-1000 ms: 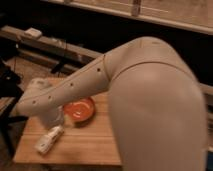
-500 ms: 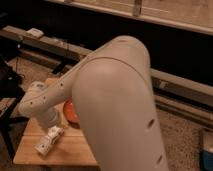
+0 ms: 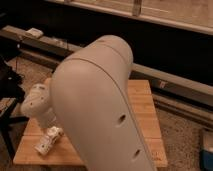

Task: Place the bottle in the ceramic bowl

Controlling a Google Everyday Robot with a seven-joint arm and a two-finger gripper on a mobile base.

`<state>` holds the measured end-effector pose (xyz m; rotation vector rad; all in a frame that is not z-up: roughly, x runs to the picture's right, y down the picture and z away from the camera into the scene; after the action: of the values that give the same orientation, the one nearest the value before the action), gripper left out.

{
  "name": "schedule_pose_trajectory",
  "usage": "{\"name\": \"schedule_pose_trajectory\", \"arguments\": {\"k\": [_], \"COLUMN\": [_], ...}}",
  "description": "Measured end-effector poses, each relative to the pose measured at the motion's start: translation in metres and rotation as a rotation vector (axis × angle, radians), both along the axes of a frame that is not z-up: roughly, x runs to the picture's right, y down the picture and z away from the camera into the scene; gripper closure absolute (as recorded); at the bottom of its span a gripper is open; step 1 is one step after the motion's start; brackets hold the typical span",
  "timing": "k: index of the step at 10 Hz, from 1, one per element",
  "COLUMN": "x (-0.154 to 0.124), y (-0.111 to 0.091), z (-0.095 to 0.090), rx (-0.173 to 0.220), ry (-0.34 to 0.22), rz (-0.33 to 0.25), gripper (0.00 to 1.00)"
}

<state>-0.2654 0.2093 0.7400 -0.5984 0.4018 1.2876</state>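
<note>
Since half a second back the big upper shell of the arm has swung nearer and further left across the camera view, now covering the middle of the wooden table; the bowl, whose edge showed beside the shell before, is wholly hidden behind it. The bottle has not shifted: it lies on its side near the table's front left corner, cap end pointing toward the corner. The gripper hangs below the rounded wrist at the left, just above the bottle's upper end; whether it touches I cannot tell. Jaws stand spread wide, with nothing caught between them that I can make out. Judgement: this is the approach before the grasp. The wrist is brought in from above and behind, likely so the fingers can straddle the slim body across its width, the only way to get hold of a thing lying flat. The elbow bulges toward the camera because the forearm folds back to reach the near corner. Nothing of the task is done yet: bottle on the wood, not in the bowl. The next move calls for a short drop and a squeeze at mid-body. Risk: a round bottle may roll off toward the table edge if nudged off-centre.
</note>
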Motion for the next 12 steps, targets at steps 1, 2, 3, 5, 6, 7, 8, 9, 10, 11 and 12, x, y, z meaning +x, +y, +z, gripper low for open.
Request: {"name": "schedule_pose_trajectory", "arguments": {"k": [1,2,3,5,6,7,8,9,10,11,12], "x": [0.0,-0.003,-0.005,-0.011,-0.014,-0.019,-0.022,-0.026,-0.031,-0.036,-0.04], "y": [0.002,0.005,0.007,0.012,0.014,0.016,0.017,0.018,0.019,0.021,0.023], "z": [0.002,0.004,0.006,0.01,0.012,0.013,0.013,0.012,0.01,0.008,0.007], "rx": [0.001,0.001,0.001,0.001,0.0,0.004,0.008,0.013,0.019,0.025,0.03], "ry": [0.002,0.002,0.004,0.01,0.011,0.011,0.007,-0.002,-0.013,-0.022,-0.026], "rz": [-0.005,-0.014,-0.021,-0.033,-0.04,-0.052,-0.064,-0.078,-0.094,-0.114,-0.13], "gripper": [0.35,0.35,0.35,0.35,0.35,0.35,0.35,0.35,0.35,0.35,0.35]}}
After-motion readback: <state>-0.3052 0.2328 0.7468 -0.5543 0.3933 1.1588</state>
